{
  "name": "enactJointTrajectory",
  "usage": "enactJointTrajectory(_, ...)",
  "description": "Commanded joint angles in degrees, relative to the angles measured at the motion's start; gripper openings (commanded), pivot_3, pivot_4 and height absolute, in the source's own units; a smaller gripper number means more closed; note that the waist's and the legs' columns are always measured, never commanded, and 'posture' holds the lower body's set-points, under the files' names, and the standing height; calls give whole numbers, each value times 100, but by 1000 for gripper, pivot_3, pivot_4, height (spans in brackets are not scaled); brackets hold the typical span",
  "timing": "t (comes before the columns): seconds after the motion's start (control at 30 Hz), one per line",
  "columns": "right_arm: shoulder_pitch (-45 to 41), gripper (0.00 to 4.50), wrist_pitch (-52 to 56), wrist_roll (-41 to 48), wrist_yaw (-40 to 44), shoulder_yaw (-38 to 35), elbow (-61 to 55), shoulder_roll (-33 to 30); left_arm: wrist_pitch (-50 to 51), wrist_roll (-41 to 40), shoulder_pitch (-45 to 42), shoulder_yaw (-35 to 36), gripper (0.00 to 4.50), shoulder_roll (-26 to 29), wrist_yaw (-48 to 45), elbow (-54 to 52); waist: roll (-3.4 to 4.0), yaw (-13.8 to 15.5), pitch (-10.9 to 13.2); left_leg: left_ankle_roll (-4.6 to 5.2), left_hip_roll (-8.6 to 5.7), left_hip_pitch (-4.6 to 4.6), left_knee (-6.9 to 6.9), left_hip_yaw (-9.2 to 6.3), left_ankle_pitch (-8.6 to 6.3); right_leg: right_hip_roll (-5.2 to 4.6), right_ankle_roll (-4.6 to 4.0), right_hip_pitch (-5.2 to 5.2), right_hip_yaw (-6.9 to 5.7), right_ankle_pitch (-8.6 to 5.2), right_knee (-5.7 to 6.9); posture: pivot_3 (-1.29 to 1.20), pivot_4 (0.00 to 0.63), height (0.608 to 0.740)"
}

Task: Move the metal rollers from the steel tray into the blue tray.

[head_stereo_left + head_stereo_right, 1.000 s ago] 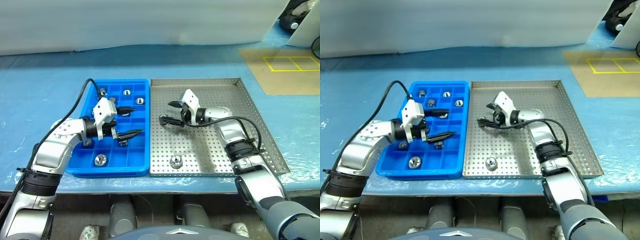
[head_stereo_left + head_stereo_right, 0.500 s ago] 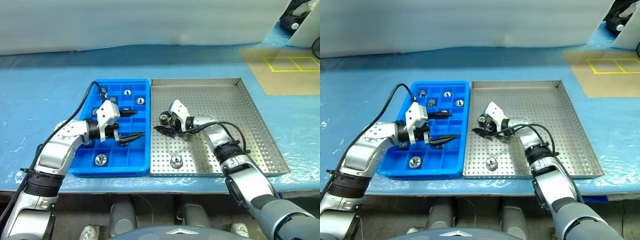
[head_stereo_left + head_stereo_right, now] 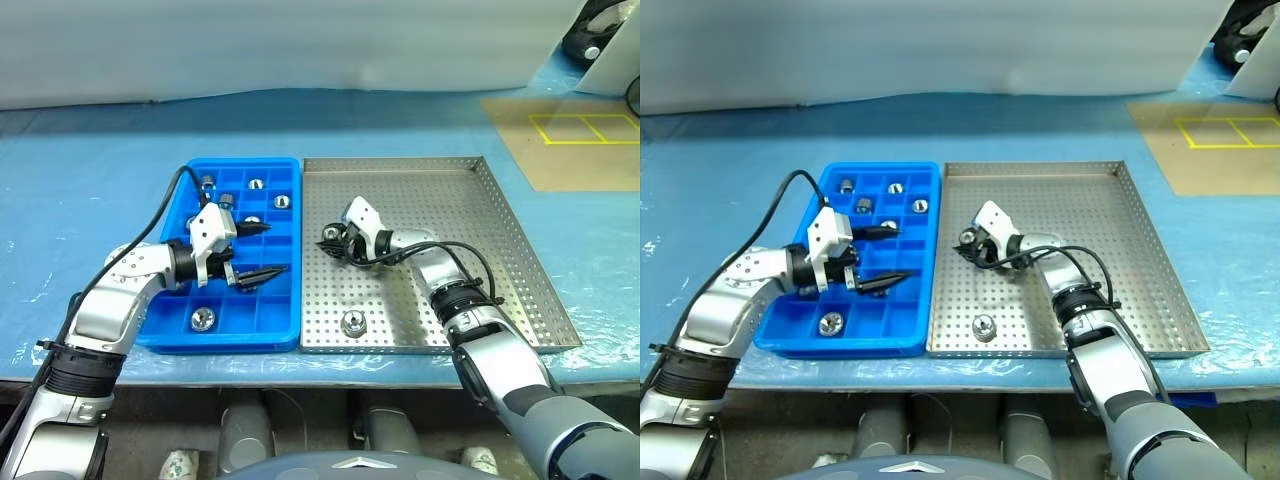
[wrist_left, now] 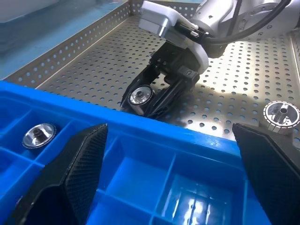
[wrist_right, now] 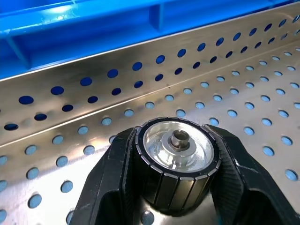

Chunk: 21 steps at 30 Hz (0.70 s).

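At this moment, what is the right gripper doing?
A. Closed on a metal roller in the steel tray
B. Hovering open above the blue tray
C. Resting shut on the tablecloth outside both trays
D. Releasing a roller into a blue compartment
A: the right gripper has its black fingers clamped on both sides of a metal roller, which stands on the perforated floor of the steel tray.
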Motion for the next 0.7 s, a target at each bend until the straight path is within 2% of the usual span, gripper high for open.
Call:
enactJointTrajectory(0.03, -294, 1739, 107, 205, 256, -117, -755, -82, -63, -106, 150, 502, 4500, 307, -4, -129, 0, -9, 0, 0, 1, -3, -1, 0, 0, 1, 0, -3, 0, 0, -1, -5, 150, 740)
enactJointTrajectory(0.23, -325, 1739, 948, 796, 1297, 179, -2437, 4, -4, -233, 547, 1181, 4500, 783, -12, -254, -1, -12, 4, 0, 5, -6, -8, 0, -1, 5, 0, -8, -3, -1, -5, 48, 150, 740)
enactJointTrajectory(0.37, -303, 1739, 1148, 862, 1500, 496, -2857, 302, 74, -295, 836, 1378, 4500, 818, 113, -501, -3, 49, 5, 2, 5, -4, -18, 0, -2, 3, -3, -5, -6, -3, -14, 93, 150, 740)
enactJointTrajectory(0.53, -416, 1739, 813, 662, 1533, 766, -2429, 576, 198, -388, 1195, 1516, 4500, 778, 347, -912, -7, 130, 6, 0, 4, -7, -22, -1, -1, -1, -3, -5, -11, -3, -15, 148, 150, 740)
enactJointTrajectory(0.7, -707, 1739, 74, 336, 1530, 852, -1171, 603, 392, -509, 1826, 1758, 4500, 699, 675, -1556, -8, 193, 6, -1, 4, -6, -23, -2, -1, -2, -3, -5, -11, -3, -15, 184, 150, 740)
